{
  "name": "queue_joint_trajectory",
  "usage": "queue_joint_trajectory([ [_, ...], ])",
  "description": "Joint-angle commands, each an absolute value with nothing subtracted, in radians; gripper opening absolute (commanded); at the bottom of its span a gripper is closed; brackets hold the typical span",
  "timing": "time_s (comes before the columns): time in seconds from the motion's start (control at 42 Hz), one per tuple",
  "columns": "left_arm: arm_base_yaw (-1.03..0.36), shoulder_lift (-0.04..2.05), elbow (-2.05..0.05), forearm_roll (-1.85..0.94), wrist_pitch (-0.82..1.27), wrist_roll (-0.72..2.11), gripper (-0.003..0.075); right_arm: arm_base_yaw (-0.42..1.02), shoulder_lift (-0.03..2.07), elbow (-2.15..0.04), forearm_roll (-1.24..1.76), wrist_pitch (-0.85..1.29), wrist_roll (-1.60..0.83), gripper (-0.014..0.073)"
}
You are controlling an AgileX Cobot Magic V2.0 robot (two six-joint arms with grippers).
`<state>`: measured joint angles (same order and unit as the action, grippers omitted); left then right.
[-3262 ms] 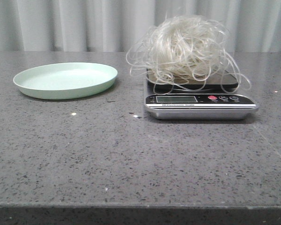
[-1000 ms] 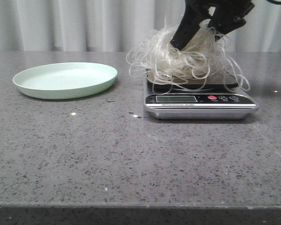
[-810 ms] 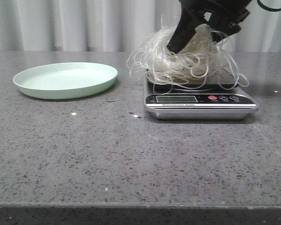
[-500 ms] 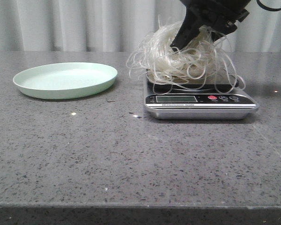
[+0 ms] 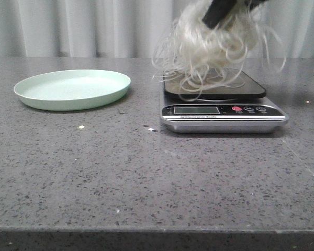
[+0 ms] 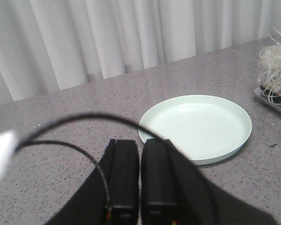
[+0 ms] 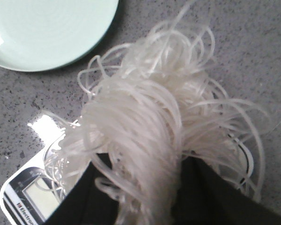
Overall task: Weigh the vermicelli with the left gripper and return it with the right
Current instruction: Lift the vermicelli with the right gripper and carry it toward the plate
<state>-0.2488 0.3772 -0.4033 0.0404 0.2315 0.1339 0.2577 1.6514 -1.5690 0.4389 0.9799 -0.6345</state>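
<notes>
The right gripper (image 5: 218, 11) is clamping the vermicelli (image 5: 214, 49) from above, its black fingers (image 7: 210, 187) pressing in on either side of the bundle's upper part. In the right wrist view the pale strands are bunching up between the two dark fingers and fanning outward past their tips in wide loops. The mass is hanging over the scale (image 5: 223, 107), lifted off its dark weighing platform, with only a few of the lowest loops dangling down to or just above that platform; whether they are touching it cannot be told. The scale's display strip and buttons are facing the camera, uncovered.

The pale green plate (image 5: 72, 89) is sitting on the grey speckled table (image 5: 146, 178), well apart from the scale on the robot's left side, and nothing is lying on it.

The left gripper (image 6: 140, 183) is showing only in its own wrist view, holding nothing, its two black fingers (image 6: 123, 173) resting together with just a thin seam between them. It is hovering on the far side of the plate from the scale, with a corner of the scale and a few strands showing beyond the plate's rim.
</notes>
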Motion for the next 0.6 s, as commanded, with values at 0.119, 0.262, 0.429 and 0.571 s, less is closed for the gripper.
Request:
queue_joint_trajectory([
  [0.119, -0.244, 0.382, -0.430, 0.039, 0.151, 0.124, 0.0136, 0.283, 1.589, -1.751, 0.544, 0.992, -0.646, 0.0151],
  [0.262, -0.244, 0.382, -0.430, 0.039, 0.151, 0.124, 0.0136, 0.360, 1.599, -1.833, 0.569, 0.966, -0.646, 0.0151],
  [0.429, -0.244, 0.382, -0.430, 0.039, 0.151, 0.124, 0.0136, 0.461, 1.654, -1.902, 0.570, 0.910, -0.646, 0.0151],
  [0.571, -0.244, 0.382, -0.430, 0.039, 0.151, 0.124, 0.0136, 0.526, 1.730, -1.935, 0.570, 0.851, -0.646, 0.0151],
])
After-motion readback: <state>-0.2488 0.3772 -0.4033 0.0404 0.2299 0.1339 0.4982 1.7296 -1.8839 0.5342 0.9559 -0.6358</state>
